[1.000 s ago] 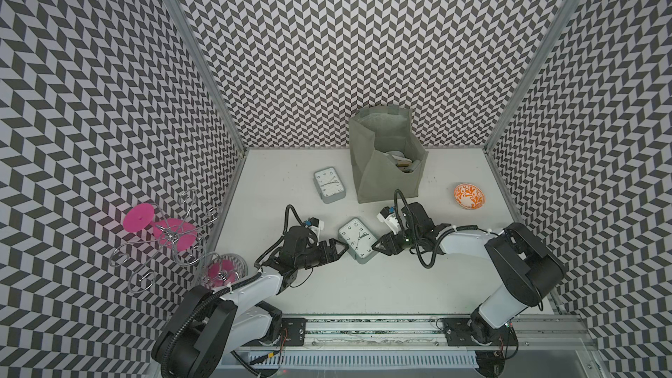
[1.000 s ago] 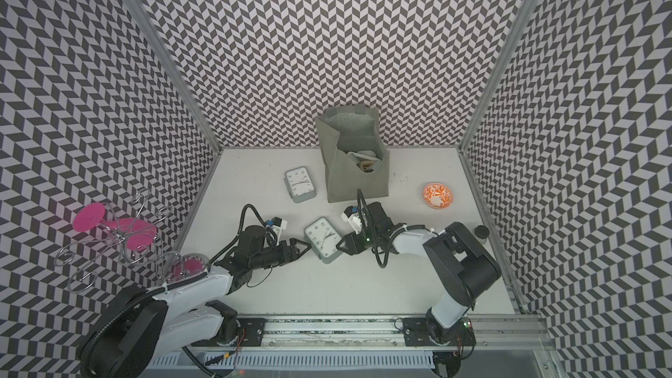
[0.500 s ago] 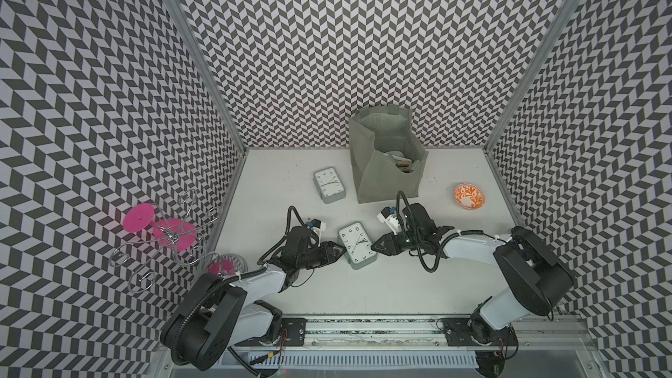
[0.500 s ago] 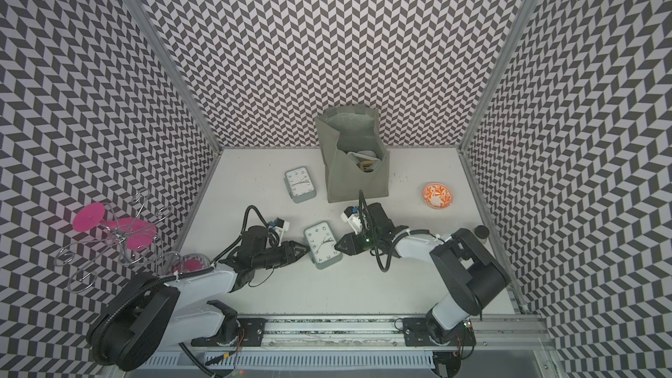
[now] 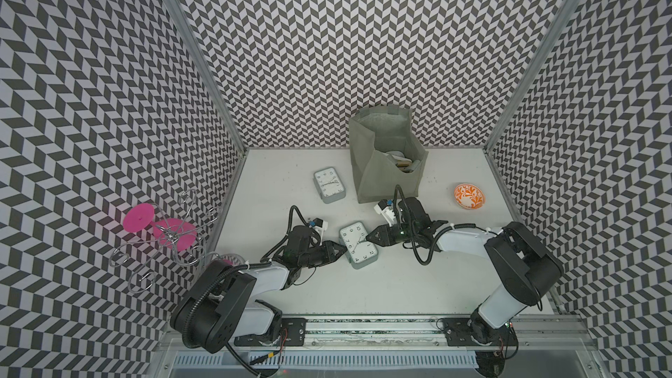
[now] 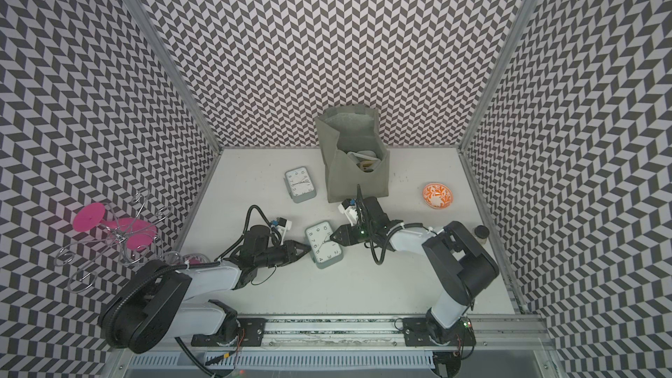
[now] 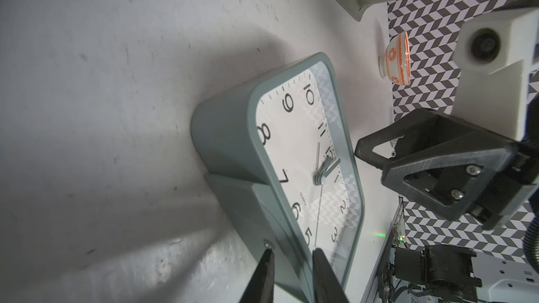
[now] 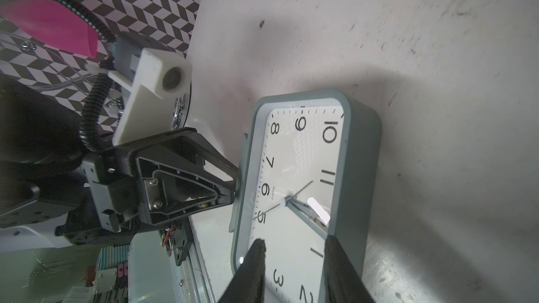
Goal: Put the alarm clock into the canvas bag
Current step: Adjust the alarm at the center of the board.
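Note:
A grey-green alarm clock [image 5: 358, 249] with a white face lies face up on the table between my two arms. My left gripper [image 5: 343, 248] meets the edge of the alarm clock [image 7: 306, 147] by the 5 and 6. It is closing there, one of its fingers [image 7: 323, 275] on the glass and the other at the foot. My right gripper [image 5: 367, 241] is part open at the opposite edge of the alarm clock [image 8: 297, 170], one finger over the face and one against the side wall. The canvas bag [image 5: 378, 176] stands open behind, with items inside.
A second grey clock [image 5: 329, 184] lies left of the bag. An orange patterned bowl [image 5: 469, 196] sits at the right. A wire stand with pink discs [image 5: 163, 234] hangs over the left wall. A small dark-lidded jar [image 6: 482, 234] stands by the right wall.
Both grippers have narrowed onto the clock's opposite edges. The clock has turned from a diamond pose to nearly square and slid slightly toward the front.

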`<move>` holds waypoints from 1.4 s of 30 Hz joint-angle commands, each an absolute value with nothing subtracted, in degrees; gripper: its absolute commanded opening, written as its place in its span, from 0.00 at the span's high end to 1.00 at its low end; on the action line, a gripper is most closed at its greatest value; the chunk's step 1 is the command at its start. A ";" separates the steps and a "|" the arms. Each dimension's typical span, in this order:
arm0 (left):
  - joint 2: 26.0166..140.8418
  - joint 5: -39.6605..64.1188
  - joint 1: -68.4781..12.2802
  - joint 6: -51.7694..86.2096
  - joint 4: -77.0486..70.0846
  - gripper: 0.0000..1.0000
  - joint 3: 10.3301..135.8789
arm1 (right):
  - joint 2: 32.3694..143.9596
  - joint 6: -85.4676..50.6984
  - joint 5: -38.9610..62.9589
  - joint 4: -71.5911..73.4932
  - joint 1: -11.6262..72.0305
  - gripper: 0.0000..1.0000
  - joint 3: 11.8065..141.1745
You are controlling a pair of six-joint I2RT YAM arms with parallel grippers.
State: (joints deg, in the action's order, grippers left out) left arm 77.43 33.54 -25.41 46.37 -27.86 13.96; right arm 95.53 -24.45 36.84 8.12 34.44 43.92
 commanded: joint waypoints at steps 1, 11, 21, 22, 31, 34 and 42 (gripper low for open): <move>78.54 34.87 -25.22 46.41 -32.01 0.75 13.97 | 96.65 -25.95 36.26 10.90 34.45 0.68 45.09; 78.57 36.70 -25.40 47.02 -33.30 0.78 15.67 | 98.84 -26.02 36.23 11.03 34.45 0.80 45.37; 78.20 36.02 -26.06 46.41 -30.61 0.78 18.11 | 93.84 -24.70 32.87 8.17 34.45 0.79 44.88; 78.57 36.01 -26.09 46.31 -30.60 0.78 18.10 | 93.01 -24.21 32.01 7.01 34.37 0.78 45.12; 80.51 36.33 -26.10 45.98 -31.40 0.77 18.11 | 91.90 -22.57 26.45 2.93 32.26 0.74 45.77; 80.21 35.41 -26.06 45.66 -30.03 0.71 18.18 | 93.47 -21.83 25.39 2.30 32.18 0.71 46.64; 81.81 36.21 -25.99 45.43 -30.83 0.65 18.74 | 97.80 -20.75 29.14 3.03 32.34 0.71 47.90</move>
State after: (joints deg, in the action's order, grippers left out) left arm 80.68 35.55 -25.87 45.95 -29.80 17.08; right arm 96.88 -21.80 27.75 1.58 32.29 46.83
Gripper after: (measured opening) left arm 0.346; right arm 0.288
